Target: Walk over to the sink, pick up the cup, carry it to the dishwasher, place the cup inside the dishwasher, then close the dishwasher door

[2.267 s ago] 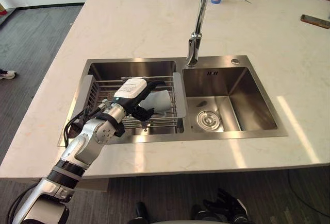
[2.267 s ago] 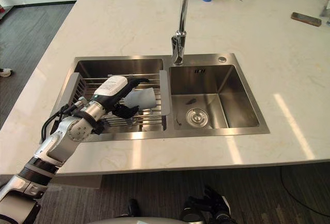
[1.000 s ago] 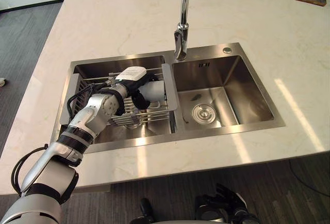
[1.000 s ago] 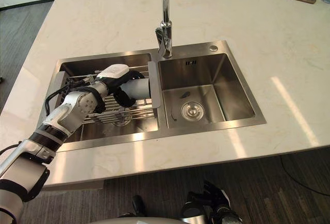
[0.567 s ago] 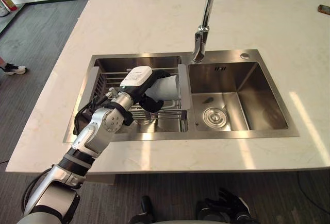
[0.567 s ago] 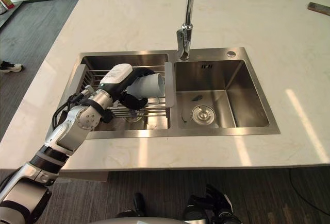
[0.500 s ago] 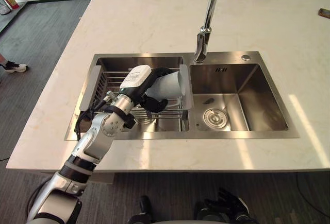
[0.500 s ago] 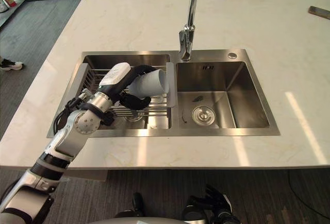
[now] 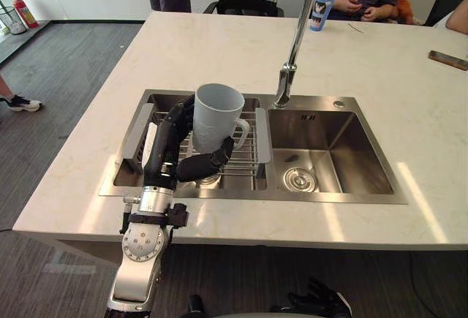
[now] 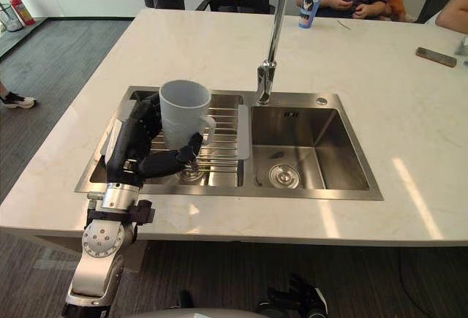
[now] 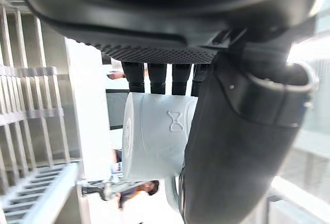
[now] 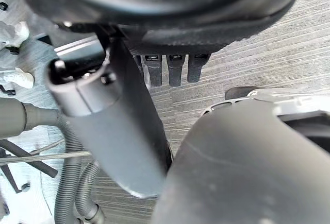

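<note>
Over the sink's left basin: the cup [image 9: 217, 117], pale grey, upright with its mouth up and its handle turned toward the tap; it hangs clear of the rack below.
Left hand [image 9: 172, 150]: closed round the cup, fingers wrapped on the side away from the tap and thumb pressed across the lower wall under the handle.
Rack [image 9: 245, 150]: wire rack laid across the sink's left basin, directly beneath the cup and not touching it.
Sink [image 9: 336, 195]: steel, two basins side by side, a drain in the right one.
Tap [image 9: 291, 55]: rises from the sink's back rim between the basins, just beside the cup.
Counter [image 9: 219, 47]: pale stone all round the sink; a drink with a straw [image 9: 320, 7] and a phone [image 9: 447, 59] lie well beyond the sink's far rim.
Right hand [image 12: 170, 69]: low over the floor, well apart from the sink, fingers straight and holding nothing.
Progress: the walk to the sink and the pick-up look done. Carrying to the dishwasher, placing the cup inside and closing the door are left.
</note>
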### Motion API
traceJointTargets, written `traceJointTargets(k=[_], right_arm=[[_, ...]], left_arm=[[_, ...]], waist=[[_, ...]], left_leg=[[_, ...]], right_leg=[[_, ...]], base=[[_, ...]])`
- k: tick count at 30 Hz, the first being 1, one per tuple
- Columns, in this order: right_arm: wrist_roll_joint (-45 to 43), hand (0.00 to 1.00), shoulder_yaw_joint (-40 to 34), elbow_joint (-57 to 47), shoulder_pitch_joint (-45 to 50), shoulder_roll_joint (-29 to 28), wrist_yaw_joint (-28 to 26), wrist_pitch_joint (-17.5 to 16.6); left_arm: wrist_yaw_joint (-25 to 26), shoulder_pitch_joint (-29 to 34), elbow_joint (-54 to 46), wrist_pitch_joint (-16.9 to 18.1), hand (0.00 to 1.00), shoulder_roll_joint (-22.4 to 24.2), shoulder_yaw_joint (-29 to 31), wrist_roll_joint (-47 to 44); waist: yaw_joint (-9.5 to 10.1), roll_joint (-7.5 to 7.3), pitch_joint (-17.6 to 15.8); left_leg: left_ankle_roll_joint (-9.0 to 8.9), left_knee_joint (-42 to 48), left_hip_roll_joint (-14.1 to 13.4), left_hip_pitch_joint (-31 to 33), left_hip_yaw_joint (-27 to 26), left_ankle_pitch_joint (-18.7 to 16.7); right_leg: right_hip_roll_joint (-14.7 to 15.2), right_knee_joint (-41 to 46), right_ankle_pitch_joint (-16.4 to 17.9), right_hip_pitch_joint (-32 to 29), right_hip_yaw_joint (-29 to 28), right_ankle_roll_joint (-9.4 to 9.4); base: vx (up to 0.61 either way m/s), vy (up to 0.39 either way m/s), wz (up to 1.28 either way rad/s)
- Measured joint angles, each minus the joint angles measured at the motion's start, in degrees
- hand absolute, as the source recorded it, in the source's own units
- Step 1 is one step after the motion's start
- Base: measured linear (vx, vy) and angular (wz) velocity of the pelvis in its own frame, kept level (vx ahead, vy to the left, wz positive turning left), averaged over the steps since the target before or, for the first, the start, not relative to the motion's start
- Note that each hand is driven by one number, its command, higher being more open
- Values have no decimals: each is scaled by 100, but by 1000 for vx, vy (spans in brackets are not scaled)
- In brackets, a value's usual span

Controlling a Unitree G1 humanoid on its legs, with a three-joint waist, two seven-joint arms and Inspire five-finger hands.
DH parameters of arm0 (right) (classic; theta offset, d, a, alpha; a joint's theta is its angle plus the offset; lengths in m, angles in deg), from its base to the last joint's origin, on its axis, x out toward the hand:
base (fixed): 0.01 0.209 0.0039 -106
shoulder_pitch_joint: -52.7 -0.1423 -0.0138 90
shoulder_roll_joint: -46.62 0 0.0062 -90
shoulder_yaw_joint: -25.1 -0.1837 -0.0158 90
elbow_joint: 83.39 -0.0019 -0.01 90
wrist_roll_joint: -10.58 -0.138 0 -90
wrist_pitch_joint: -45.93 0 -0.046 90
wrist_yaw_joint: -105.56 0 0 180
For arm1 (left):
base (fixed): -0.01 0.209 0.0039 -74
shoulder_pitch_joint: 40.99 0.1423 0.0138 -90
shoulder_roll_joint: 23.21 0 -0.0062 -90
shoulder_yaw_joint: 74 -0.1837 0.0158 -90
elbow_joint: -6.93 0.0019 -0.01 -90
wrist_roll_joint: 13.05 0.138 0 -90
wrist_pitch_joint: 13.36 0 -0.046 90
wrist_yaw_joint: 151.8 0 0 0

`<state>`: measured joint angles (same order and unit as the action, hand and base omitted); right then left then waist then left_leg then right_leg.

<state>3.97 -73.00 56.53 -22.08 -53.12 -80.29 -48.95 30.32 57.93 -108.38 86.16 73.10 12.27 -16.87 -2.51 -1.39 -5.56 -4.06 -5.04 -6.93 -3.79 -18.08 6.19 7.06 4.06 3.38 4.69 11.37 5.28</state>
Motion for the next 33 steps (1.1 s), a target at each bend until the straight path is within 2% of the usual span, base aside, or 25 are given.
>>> traceJointTargets(k=[5, 8, 9, 10, 11, 12, 13, 15, 16, 17, 19, 20, 21, 22, 23, 24, 25, 26, 27, 28, 29, 30, 31, 32, 33], right_arm=[[2, 90, 3, -570, -32, -2, 152, 0], [2, 90, 9, -945, -48, 47, 271, -4], [3, 90, 6, -1117, -86, 53, 299, -19], [3, 90, 5, -1143, -119, 45, 310, -44], [1, 90, 98, -1151, -198, 22, 333, -51], [1, 90, 140, -1147, -192, 21, 329, -53], [1, 90, 237, -1139, -184, 20, 325, -73], [1, 90, 300, -1064, -294, 25, 329, -100], [1, 90, 296, -971, -445, 47, 372, -107], [-5, 90, 288, -914, -576, 98, 409, -107], [-6, 90, 309, -852, -599, 108, 431, -110], [-6, 90, 371, -824, -583, 119, 446, -110], [-6, 90, 372, -824, -544, 138, 474, -119], [-4, 90, 331, -825, -526, 156, 524, -120], [-5, 90, 209, -821, -518, 161, 572, -124], [-5, 90, 109, -820, -499, 171, 660, -124], [-5, 90, 38, -823, -487, 203, 695, -124], [-5, 90, 13, -841, -466, 237, 710, -124], [-2, 90, 0, -905, -389, 302, 726, -125], [-2, 90, -1, -923, -358, 347, 726, -125], [-2, 90, -23, -962, -308, 365, 729, -125], [-1, 90, -47, -970, -306, 371, 728, -125], [2, 90, -76, -1015, -329, 391, 750, -125], [4, 90, -107, -981, -394, 246, 756, -103], [5, 90, -105, -1028, -395, 187, 731, -106]], left_arm=[[4, 158, -449, 224, 30, 147, -4, -80], [50, 105, -455, 237, 30, 194, -3, -80], [60, 97, -471, 238, 30, 204, 1, -78], [59, 89, -490, 237, 30, 238, 15, -79], [73, 120, -480, 256, 30, 269, 68, -79], [75, 158, -483, 258, 30, 282, 87, -80], [99, 205, -488, 261, 30, 320, 124, -81], [185, 290, -537, 271, 30, 379, 230, -84], [240, 327, -562, 270, 30, 466, 298, -116], [255, 334, -533, 247, 30, 587, 322, -156], [254, 440, -535, 232, 30, 640, 304, -197], [272, 548, -576, 234, 30, 637, 274, -210], [287, 592, -585, 234, 30, 632, 232, -281], [285, 603, -585, 234, 30, 633, 197, -321], [283, 600, -587, 235, 30, 618, 107, -343], [267, 601, -588, 236, 30, 569, -51, -398], [236, 600, -588, 236, 30, 541, -150, -428], [219, 596, -587, 237, 30, 529, -242, -433], [146, 568, -583, 242, 30, 531, -456, -455], [115, 547, -575, 245, 30, 533, -553, -455], [52, 462, -539, 247, 30, 544, -746, -454], [37, 425, -526, 249, 30, 551, -828, -453], [22, 306, -479, 258, 30, 571, -943, -452], [32, 154, -307, 313, 30, 519, -939, -453], [52, 118, -229, 312, 30, 486, -931, -453]], waist=[[15, -15, -9], [-4, -45, -53], [27, -32, -42], [41, -17, -35], [37, 5, -109], [57, 15, -117], [147, -39, -86], [323, -154, -40], [403, -97, -82], [449, 100, -217], [465, 249, -331], [481, 274, -343], [454, 284, -355], [431, 274, -365], [365, 247, -382], [323, 194, -405], [294, 150, -429], [255, 143, -429], [183, 165, -390], [138, 213, -344], [60, 313, -272], [19, 373, -226], [5, 542, -115], [22, 493, -69], [21, 467, -51]], left_leg=[[96, 117, 38, 175, -324, -50], [329, 644, 97, 435, -397, -322], [447, 748, 92, 571, -465, -384], [518, 752, 73, 607, -504, -380], [616, 781, 80, 647, -481, -324], [640, 789, 91, 662, -454, -308], [685, 877, 115, 770, -431, -278], [724, 1103, 173, 1128, -458, -224], [675, 1232, 143, 1405, -462, -95], [650, 1274, 10, 1546, -380, 27], [589, 1262, -163, 1557, -257, 171], [507, 1185, -228, 1555, -190, 299], [299, 1062, -260, 1560, -73, 473], [-92, 1011, -229, 1623, 99, 514], [-181, 1238, -229, 1747, 150, 332], [380, 2041, -184, 1885, 96, -154], [616, 2575, -139, 1851, 40, -471], [563, 2898, -120, 1766, 25, -701], [435, 3288, -149, 1459, 29, -1179], [372, 3332, -201, 1298, 31, -1326], [172, 3101, -282, 937, 74, -1461], [66, 2757, -283, 736, 132, -1517], [-43, 1874, -198, 460, 339, -1500], [28, 1465, -18, 392, 345, -1284], [63, 1354, 44, 380, 364, -1240]], right_leg=[[124, 297, -79, -470, -280, 50], [359, 971, -143, -892, 159, 33], [410, 818, -246, -904, 276, -15], [422, 896, -115, -887, 309, -16], [407, 2522, 684, -1006, 319, 0], [344, 2848, 854, -925, 309, 56], [188, 3057, 1063, -692, 300, 126], [39, 2432, 1347, -424, 334, -67], [-104, 1687, 1418, -291, 326, -191], [-338, 1123, 1213, -129, 381, -280], [-616, 668, 916, 103, 454, -358], [-741, 606, 820, 118, 474, -427], [-779, 654, 789, 84, 580, -482], [-751, 697, 775, 17, 718, -554], [-702, 725, 742, -47, 828, -618], [-534, 767, 693, -117, 976, -619], [-390, 777, 655, -133, 1048, -590], [-298, 767, 607, -138, 1106, -572], [-132, 755, 518, -162, 1243, -499], [-80, 757, 490, -189, 1328, -468], [-13, 770, 443, -242, 1510, -391], [10, 778, 413, -292, 1589, -344], [21, 799, 345, -446, 1709, -255], [154, 805, 252, -543, 1742, -235], [203, 806, 226, -563, 1755, -231]], base=[[-77, 63, -34], [-136, 77, -22], [-165, 60, -18], [-187, 46, -6], [-138, 5, 7], [-125, -34, 15], [-143, -62, 8], [-169, -62, -2], [-201, -34, 1], [-220, -26, 8], [-246, -25, 14], [-338, -32, 22], [-277, -15, 32], [-320, 5, 49], [-245, 25, 60], [-233, 37, 59], [-213, 54, 53], [-176, 95, 56], [-146, 117, 59], [-94, 151, 82], [-60, 142, 71], [-72, 207, 78], [-89, 300, 55], [-89, 290, 44], [-88, 257, 27]])
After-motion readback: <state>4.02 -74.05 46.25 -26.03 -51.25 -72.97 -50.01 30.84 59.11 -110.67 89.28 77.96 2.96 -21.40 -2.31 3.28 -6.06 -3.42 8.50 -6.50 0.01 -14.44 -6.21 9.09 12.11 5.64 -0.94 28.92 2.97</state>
